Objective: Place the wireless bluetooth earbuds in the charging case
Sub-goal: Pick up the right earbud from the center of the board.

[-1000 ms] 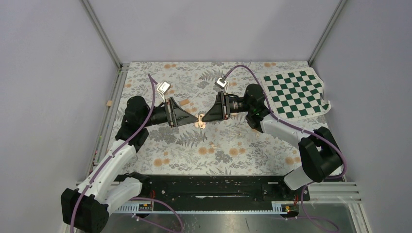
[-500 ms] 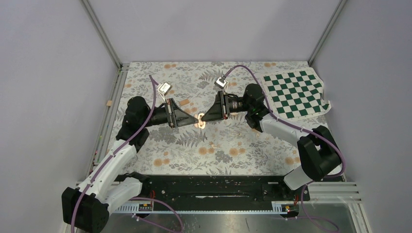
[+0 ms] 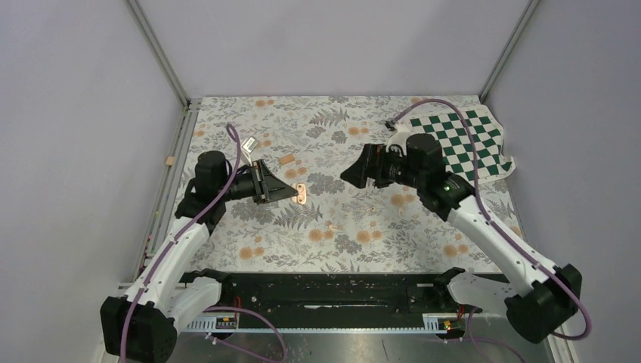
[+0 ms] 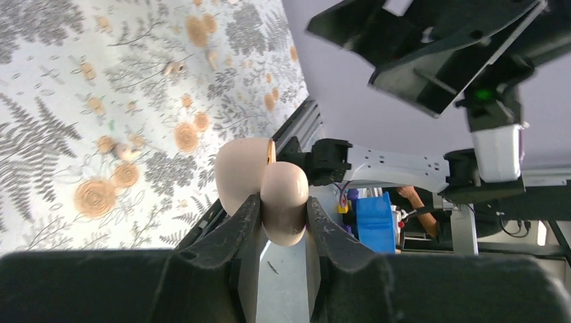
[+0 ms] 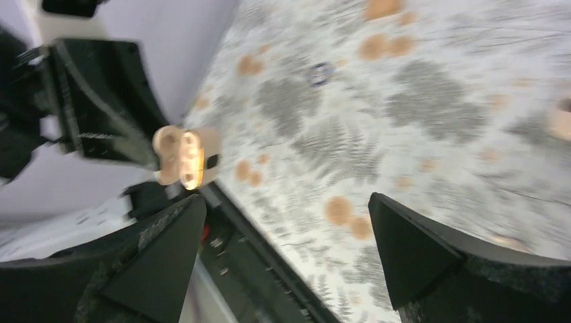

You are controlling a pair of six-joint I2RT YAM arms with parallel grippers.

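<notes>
Over floral cloth (image 3: 342, 227), charging case (image 4: 283, 198) aloft

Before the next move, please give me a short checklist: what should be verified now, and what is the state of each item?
1. Left gripper shut on the charging case: ok.
2. Case open, both halves apart: ok.
3. Right gripper open and empty: ok.
4. Right gripper apart from the case: ok.
5. Earbud to pick located: cannot tell; a small pale piece lies on the floral mat, too small to identify.
</notes>
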